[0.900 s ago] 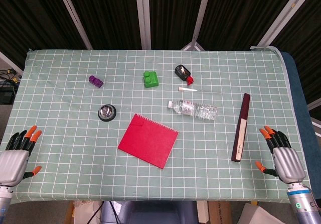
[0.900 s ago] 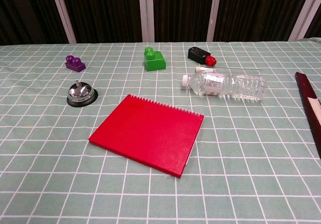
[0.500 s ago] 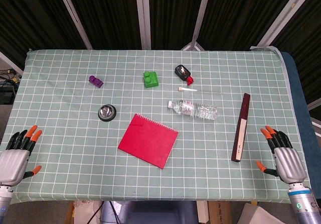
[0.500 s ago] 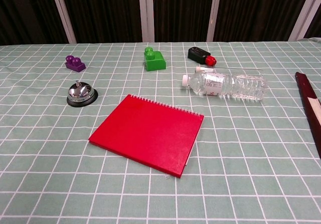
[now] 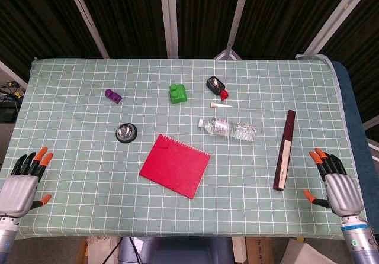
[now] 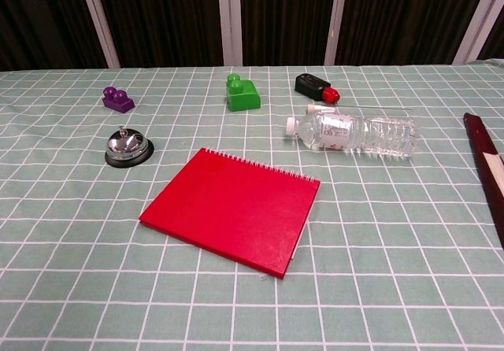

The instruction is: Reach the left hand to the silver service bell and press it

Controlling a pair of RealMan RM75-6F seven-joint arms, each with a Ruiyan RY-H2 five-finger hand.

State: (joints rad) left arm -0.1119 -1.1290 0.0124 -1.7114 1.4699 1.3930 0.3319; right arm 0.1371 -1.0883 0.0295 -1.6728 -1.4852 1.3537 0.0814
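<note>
The silver service bell (image 5: 127,132) on its black base stands left of centre on the green checked tablecloth; the chest view shows the bell (image 6: 128,146) at its left side. My left hand (image 5: 22,183) hovers at the table's near left corner, well short of the bell, fingers spread and holding nothing. At the near right corner my right hand (image 5: 336,185) is likewise spread and empty. Neither hand appears in the chest view.
A red notebook (image 5: 175,165) lies just right of the bell. Further back are a purple block (image 5: 113,95), a green block (image 5: 178,93) and a black and red item (image 5: 217,86). A water bottle (image 5: 228,128) lies on its side; a dark long box (image 5: 285,150) lies at the right.
Both hands have drifted slightly to the right. Nothing on the table has moved.
</note>
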